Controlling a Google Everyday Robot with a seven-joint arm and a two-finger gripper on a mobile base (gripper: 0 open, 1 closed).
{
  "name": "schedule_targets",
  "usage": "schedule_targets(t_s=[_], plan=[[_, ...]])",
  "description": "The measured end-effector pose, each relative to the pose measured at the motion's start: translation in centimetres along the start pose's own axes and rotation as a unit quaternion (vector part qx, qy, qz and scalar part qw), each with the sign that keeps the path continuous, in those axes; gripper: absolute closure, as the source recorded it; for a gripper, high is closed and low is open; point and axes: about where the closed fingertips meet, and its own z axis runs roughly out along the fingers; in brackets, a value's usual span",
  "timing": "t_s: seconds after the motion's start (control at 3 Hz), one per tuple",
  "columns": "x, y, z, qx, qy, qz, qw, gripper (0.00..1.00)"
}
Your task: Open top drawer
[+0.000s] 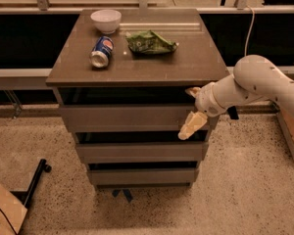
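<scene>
The top drawer [122, 117] is the widest grey-brown front, right under the cabinet's tabletop [196, 62], with a dark gap above it. It sits about flush with the cabinet. My gripper [192, 108] is at the drawer front's right end, on a white arm reaching in from the right. It is open: one cream fingertip [191, 91] is at the gap above the front, the other [192, 125] at its lower edge. I cannot tell whether they touch the front.
Two narrower drawer fronts, the middle one [137, 152] and the bottom one [142, 176], lie below. On the tabletop are a white bowl [106, 20], a lying Pepsi can [102, 52] and a green chip bag [151, 41]. A black stand foot [35, 179] is on the speckled floor at left.
</scene>
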Motion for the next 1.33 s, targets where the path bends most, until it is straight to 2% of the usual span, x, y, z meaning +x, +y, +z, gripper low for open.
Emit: schedule_targets(t_s=[0.33,0.67,1.0,1.33], plan=[[1.8,-1.9,2.5,0.002,-0.023,0.029,0.9993,0.00],[3.6,-3.1,5.0,-0.005,-0.029,0.061,0.9977,0.00],[4.1,-3.2,5.4,-0.007,-0.032,0.077,0.9965,0.14],[3.7,-3.3,5.0,-0.007,-0.032,0.077,0.9965,0.37]])
